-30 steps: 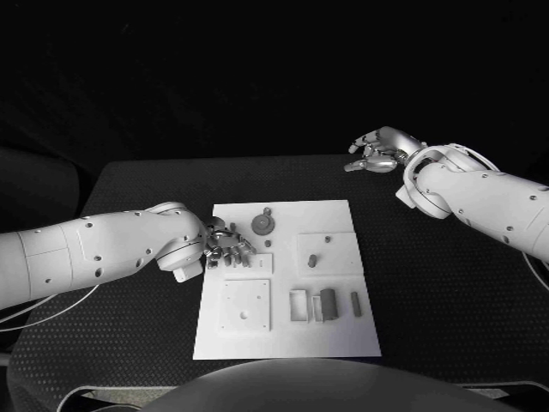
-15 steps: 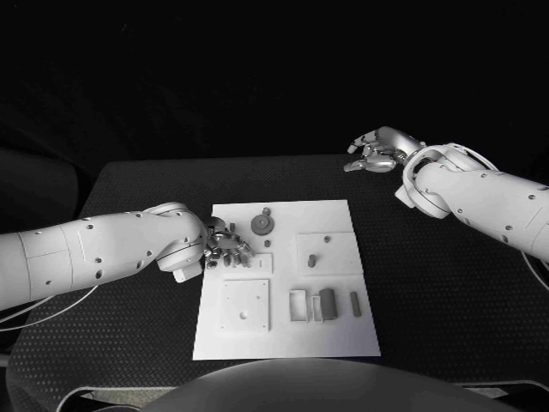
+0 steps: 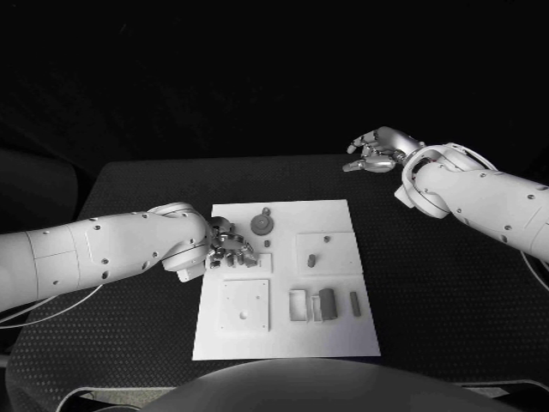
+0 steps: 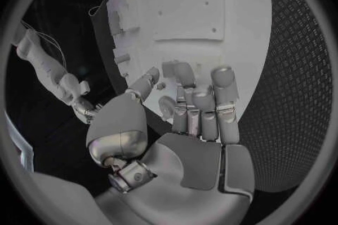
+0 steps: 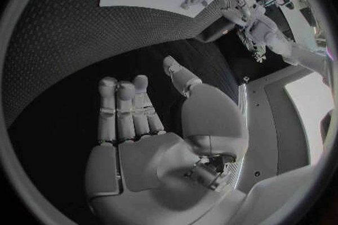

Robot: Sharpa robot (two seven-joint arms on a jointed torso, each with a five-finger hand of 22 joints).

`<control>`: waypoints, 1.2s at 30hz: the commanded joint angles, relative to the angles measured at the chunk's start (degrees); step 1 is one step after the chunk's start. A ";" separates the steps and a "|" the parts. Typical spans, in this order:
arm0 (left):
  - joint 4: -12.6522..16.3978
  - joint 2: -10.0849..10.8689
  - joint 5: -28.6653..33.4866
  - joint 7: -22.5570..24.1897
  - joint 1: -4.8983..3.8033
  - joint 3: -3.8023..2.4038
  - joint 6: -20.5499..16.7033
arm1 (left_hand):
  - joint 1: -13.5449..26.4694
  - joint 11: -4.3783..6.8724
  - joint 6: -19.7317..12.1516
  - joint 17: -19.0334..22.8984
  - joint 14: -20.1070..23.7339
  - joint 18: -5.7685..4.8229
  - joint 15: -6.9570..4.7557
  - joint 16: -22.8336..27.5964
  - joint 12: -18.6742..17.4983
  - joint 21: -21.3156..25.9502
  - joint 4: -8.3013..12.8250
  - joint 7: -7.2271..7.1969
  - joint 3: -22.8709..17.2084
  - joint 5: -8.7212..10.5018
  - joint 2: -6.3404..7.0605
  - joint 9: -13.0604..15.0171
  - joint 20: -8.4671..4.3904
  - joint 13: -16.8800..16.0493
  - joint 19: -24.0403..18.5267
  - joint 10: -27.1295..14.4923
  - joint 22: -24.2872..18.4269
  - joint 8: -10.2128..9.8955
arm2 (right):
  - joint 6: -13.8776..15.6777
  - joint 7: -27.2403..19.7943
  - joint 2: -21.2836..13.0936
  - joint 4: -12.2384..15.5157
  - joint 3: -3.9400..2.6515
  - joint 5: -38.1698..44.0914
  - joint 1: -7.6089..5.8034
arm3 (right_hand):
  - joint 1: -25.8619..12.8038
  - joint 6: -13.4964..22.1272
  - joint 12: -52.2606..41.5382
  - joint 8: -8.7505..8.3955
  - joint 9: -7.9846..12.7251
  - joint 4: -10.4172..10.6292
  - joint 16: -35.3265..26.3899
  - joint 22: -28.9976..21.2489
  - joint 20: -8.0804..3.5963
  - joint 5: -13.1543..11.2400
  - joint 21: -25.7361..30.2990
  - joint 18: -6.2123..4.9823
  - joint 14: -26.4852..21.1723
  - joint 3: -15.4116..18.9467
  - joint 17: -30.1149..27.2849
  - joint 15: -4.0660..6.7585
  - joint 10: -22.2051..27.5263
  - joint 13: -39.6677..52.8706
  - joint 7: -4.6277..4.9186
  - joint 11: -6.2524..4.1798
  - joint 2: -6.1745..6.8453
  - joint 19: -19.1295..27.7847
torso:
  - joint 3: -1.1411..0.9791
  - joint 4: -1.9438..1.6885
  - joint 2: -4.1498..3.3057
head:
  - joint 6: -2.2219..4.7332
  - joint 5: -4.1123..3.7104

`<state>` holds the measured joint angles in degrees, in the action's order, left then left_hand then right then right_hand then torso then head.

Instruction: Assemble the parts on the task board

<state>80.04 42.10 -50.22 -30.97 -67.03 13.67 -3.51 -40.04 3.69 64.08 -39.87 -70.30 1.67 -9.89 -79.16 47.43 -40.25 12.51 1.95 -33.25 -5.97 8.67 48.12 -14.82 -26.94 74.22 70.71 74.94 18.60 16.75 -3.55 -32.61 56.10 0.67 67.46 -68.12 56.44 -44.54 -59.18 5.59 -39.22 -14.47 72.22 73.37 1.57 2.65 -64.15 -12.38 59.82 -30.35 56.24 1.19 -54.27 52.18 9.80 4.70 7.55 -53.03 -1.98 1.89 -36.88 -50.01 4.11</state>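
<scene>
At the middle of the black table [image 3: 448,283] lies the task board [image 3: 287,335], a white plate with its long sides running away from the robot. Several small grey parts [image 3: 328,302] rest on it: a round piece [image 3: 263,225] near the far end, short pegs [image 3: 313,257] on a raised square, and a thick cylinder and a thin bar lying flat nearer the robot. The left arm reaches in low from the side and ends with the left hand [image 3: 226,249] over the board's left edge, about level with the round piece. From the left wrist view, this hand [image 4: 190,124] has its palm turned toward the board and its fingers [image 4: 224,95] curled partway inward together, the thumb standing apart; whether it holds a part between them I cannot tell. The right arm is raised and bent back, well apart from the board, with the right hand [image 3: 376,151] over the table's far edge. Its fingers [image 5: 120,107] lie loosely extended and apart from the thumb, holding nothing.
</scene>
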 commanded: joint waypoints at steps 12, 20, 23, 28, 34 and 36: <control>-0.52 -0.32 -0.74 -0.39 0.00 0.00 0.80 | -1.18 0.84 1.40 0.13 -0.66 2.58 -0.81 -0.84 1.13 -0.71 2.25 -0.36 -0.26 -0.46 -3.26 -0.08 -0.55 0.66 0.96 0.92 0.60 0.61 | -0.65 -0.25 0.03 0.25 -0.03 0.32 -0.02 | 0.03 0.96 -0.29 0.07 0.11 0.14 -0.05 -0.08 -0.20 0.11 0.37 -2.62 -0.12 0.27 -0.06 0.32 0.56 -0.10 1.41 -0.01 -0.61 0.15 | 0.01 -0.01 0.01 | 0.01 -0.15; -0.48 -0.38 -0.74 -0.19 0.00 0.00 0.91 | -1.91 0.92 1.70 0.27 -0.88 2.44 -0.87 -1.00 1.36 -0.80 2.34 -0.43 -0.38 -0.64 -3.14 -0.15 -0.56 1.04 1.27 1.16 0.67 0.64 | -0.67 -0.25 0.07 0.28 -0.03 0.32 -0.02 | 0.02 0.96 -0.31 0.08 0.12 0.15 -0.05 -0.08 -0.20 0.11 0.37 -2.62 -0.12 0.28 -0.06 0.32 0.56 -0.12 1.41 -0.01 -0.61 0.15 | 0.02 -0.02 0.00 | 0.01 -0.09; -0.42 -0.41 -0.73 0.01 0.00 -0.01 0.72 | -1.47 0.97 1.78 0.39 -0.95 2.40 -0.90 -1.03 1.43 -0.71 1.40 -0.45 -0.29 -0.47 -1.72 -0.22 -0.60 1.32 1.38 1.22 0.61 0.59 | -0.79 -0.23 0.09 0.24 -0.03 0.32 -0.02 | 0.02 0.96 -0.31 0.08 0.12 0.15 -0.05 -0.08 -0.20 0.11 0.37 -2.62 -0.12 0.28 -0.07 0.32 0.57 -0.13 1.41 -0.01 -0.61 0.15 | 0.00 -0.02 0.01 | 0.01 -0.07; -0.32 -0.41 -0.57 0.42 0.00 -0.02 -0.22 | 0.69 1.05 1.83 0.64 -0.94 2.40 -0.95 -1.01 1.56 -0.41 -1.49 -0.49 0.04 1.95 0.57 -0.34 -0.74 1.86 1.44 1.22 0.51 0.46 | -0.81 -0.21 0.07 0.26 -0.03 0.32 -0.02 | 0.03 0.96 -0.32 0.08 0.12 0.15 -0.04 -0.08 -0.20 0.11 0.37 -2.62 -0.12 0.28 -0.07 0.32 0.57 -0.14 1.41 -0.01 -0.61 0.15 | 0.01 -0.01 0.00 | 0.01 -0.09; -0.27 -0.55 -0.49 0.49 0.00 -0.02 -0.30 | 3.99 1.00 1.77 0.74 -0.84 2.41 -0.96 -1.04 1.69 -0.18 -4.80 -0.49 0.31 3.21 3.70 -0.27 -0.80 2.17 1.49 1.16 0.45 0.44 | -0.83 -0.22 0.01 0.60 -0.03 0.55 -0.02 | 0.05 0.96 -0.33 0.08 0.12 0.14 -0.04 -0.08 -0.20 0.11 0.37 -2.62 -0.12 0.28 -0.07 0.32 0.57 -0.15 1.40 -0.01 -0.61 0.15 | -0.01 0.02 0.00 | 0.01 -0.14; -0.26 -0.56 -0.47 0.45 0.00 -0.02 -0.15 | 5.25 0.98 1.62 0.67 -0.73 2.46 -0.95 -1.15 1.76 -0.17 -4.88 -0.47 1.60 3.17 3.38 -0.10 -0.85 2.20 1.37 1.06 0.55 0.47 | -0.89 -0.23 -0.02 0.98 -0.03 0.70 -0.02 | 0.14 0.94 -0.35 0.10 0.12 0.08 -0.03 -0.07 -0.21 0.11 0.37 -2.62 -0.11 0.25 -0.08 0.33 0.58 -0.17 1.39 -0.02 -0.62 0.15 | -0.02 0.02 0.00 | 0.01 -0.13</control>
<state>79.62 41.67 -50.70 -31.18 -67.03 13.66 -3.60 -35.17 4.62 65.50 -39.22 -71.14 1.10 -10.35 -80.10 48.94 -40.62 7.56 1.31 -32.05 -3.04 12.12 47.88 -15.65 -24.84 75.26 71.65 74.92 19.03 16.45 -3.55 -32.64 56.70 0.67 67.51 -68.12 56.44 -44.43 -59.18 5.59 -39.19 -14.47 72.22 73.37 1.58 2.65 -64.15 -12.38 59.82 -30.35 56.26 1.18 -54.22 52.08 9.91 4.66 7.55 -53.02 -1.97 1.89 -36.88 -50.01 4.01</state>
